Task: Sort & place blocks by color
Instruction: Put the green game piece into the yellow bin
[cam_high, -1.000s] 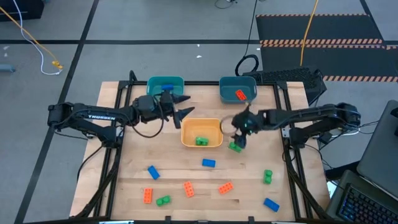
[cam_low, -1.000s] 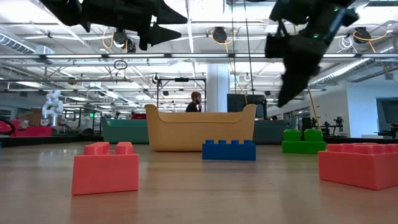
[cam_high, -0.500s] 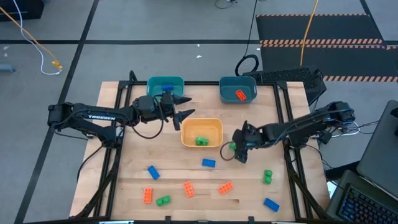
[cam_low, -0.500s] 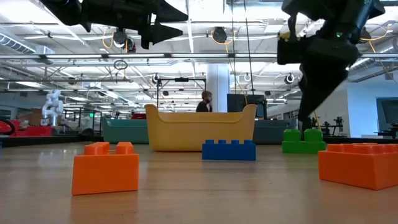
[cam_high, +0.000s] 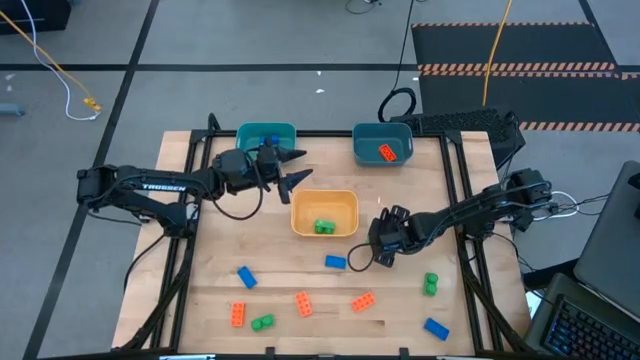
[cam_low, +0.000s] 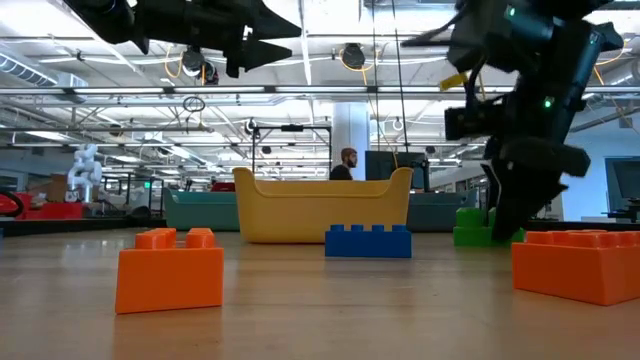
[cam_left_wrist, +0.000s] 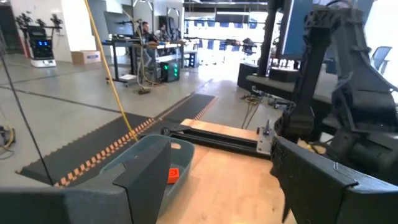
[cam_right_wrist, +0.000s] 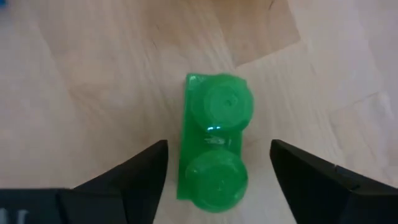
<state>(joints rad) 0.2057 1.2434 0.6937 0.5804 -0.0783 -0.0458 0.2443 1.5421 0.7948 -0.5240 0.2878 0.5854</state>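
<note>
My right gripper (cam_right_wrist: 219, 149) is open and low over the table, just off the yellow bin's near right corner. Its fingers stand on either side of a green two-stud block (cam_right_wrist: 214, 124) that lies flat on the wood, and I see no touch. In the high view the right gripper (cam_high: 380, 250) hides this block. In the low view the block (cam_low: 468, 230) shows beside the fingers. My left gripper (cam_high: 292, 167) is open and hovers between the left teal bin (cam_high: 246, 133) and the yellow bin (cam_high: 324, 199).
One green block (cam_high: 323, 227) lies in the yellow bin, an orange one (cam_high: 386, 152) in the right teal bin (cam_high: 372, 133), a blue one (cam_high: 268, 141) in the left teal bin. Several loose blocks lie toward the near edge, among them blue (cam_high: 335, 262), orange (cam_high: 362, 301) and green (cam_high: 430, 284).
My right gripper has moved toward the near edge and come down from above the yellow bin's right side to the green block on the table. Its fingers now stand around that block. The block has stayed in place.
</note>
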